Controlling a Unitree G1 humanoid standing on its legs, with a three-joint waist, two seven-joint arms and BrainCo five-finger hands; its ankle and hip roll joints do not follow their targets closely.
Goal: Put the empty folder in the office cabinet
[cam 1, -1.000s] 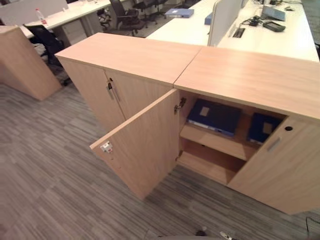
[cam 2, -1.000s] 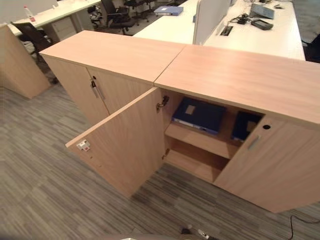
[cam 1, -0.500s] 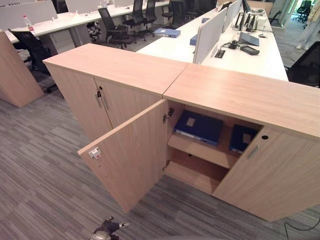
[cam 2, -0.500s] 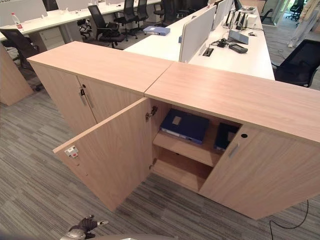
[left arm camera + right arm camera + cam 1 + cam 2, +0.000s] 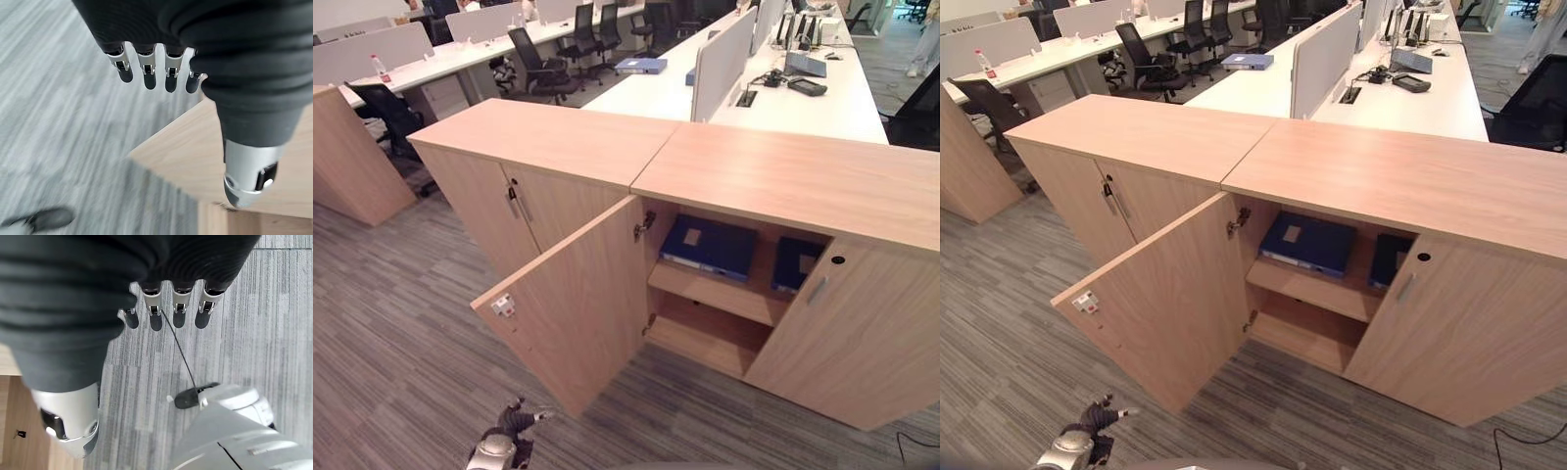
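Note:
The light wood office cabinet (image 5: 783, 176) stands with its left door (image 5: 573, 308) swung wide and its right door (image 5: 847, 333) shut. A blue folder (image 5: 710, 245) lies flat on the upper shelf, and a second blue folder (image 5: 795, 262) shows beside it behind the right door. The lower shelf (image 5: 700, 338) is bare. My left hand (image 5: 506, 441) hangs low over the carpet in front of the open door, with its fingers (image 5: 146, 68) straight and nothing in them. My right hand (image 5: 152, 303) hangs over the carpet, fingers straight and empty.
A twin cabinet (image 5: 509, 186) with closed doors adjoins on the left. White desks (image 5: 803, 98) with chairs (image 5: 538, 69) stand behind, and another blue folder (image 5: 641, 65) lies on one. A wooden unit (image 5: 352, 157) stands far left. Grey carpet (image 5: 401, 323) lies in front.
The camera has shifted, so the whole picture has moved. My left hand has come into view at the lower edge. The doors and the folders stay where they were.

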